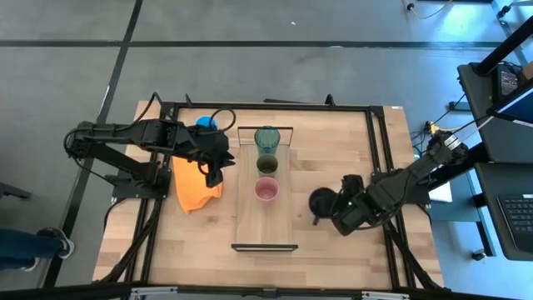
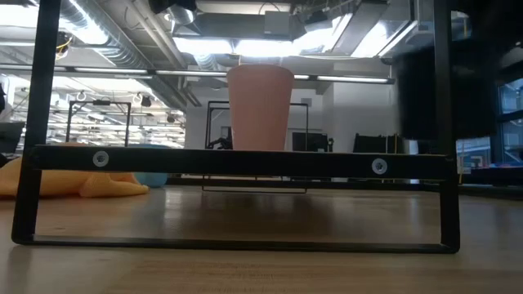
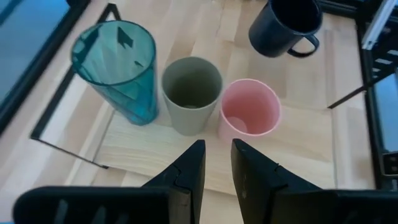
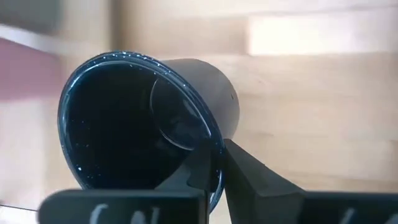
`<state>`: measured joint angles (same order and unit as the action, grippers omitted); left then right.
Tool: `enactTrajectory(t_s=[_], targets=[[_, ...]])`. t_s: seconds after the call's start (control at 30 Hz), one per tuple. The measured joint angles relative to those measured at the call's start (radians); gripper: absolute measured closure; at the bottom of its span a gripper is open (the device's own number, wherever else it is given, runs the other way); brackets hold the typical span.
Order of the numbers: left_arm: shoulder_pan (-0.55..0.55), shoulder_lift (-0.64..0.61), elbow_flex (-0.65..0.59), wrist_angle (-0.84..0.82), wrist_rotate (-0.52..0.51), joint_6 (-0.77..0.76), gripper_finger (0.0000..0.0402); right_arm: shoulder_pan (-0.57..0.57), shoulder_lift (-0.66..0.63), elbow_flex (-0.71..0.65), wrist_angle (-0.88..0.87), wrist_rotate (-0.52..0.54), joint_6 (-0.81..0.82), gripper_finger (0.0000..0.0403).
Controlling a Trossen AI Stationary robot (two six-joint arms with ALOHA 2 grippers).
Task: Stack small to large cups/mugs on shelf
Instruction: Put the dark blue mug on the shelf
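On the shelf (image 1: 265,225), a long light-wood plank with black end frames lying on the wooden surface (image 1: 333,150), three cups stand in one row: the teal tumbler (image 1: 266,137) at the far end, the olive-green cup (image 1: 266,164) just beside it, and the pink cup (image 1: 266,192) next in line. My left pincer (image 3: 216,163) hovers beside the shelf, facing that row, with its fingers apart by a narrow gap and nothing between them. It sits above the orange cloth (image 1: 197,189), which lies on the surface left of the shelf. The bright blue mug (image 1: 205,123) stands beyond the cloth, partly hidden by my left arm. My right pincer (image 4: 214,163) is clamped on the rim of the black mug (image 4: 146,121), one finger inside the mouth and one outside the wall. That mug is to the right of the shelf, apart from it. In the low view the pink cup stands upright on the plank.
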<state>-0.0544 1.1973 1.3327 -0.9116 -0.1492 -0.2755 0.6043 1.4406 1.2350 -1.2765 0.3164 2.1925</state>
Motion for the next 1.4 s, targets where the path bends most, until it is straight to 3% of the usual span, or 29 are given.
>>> enactTrajectory(t_s=[0.17, 0.43, 0.6, 0.93, 1.4], targets=[[0.007, 0.000, -0.045, -0.001, -0.025, 0.007, 0.0330, -0.034, 0.000, 0.000, 0.081, 0.106, 0.000, 0.0372], [0.009, 0.000, -0.217, 0.050, -0.008, -0.044, 0.0330, -0.066, 0.058, 0.001, 0.255, 0.118, -0.029, 0.0370], [0.009, 0.000, -0.264, 0.103, 0.033, -0.054, 0.0330, -0.083, 0.112, 0.001, 0.369, 0.105, -0.051, 0.0373], [0.010, 0.000, -0.274, 0.125, 0.044, -0.052, 0.0330, -0.094, 0.197, 0.001, 0.574, 0.071, -0.079, 0.0371], [0.010, 0.000, -0.274, 0.121, 0.044, -0.032, 0.0330, -0.094, 0.203, 0.013, 0.614, 0.016, -0.132, 0.0365]])
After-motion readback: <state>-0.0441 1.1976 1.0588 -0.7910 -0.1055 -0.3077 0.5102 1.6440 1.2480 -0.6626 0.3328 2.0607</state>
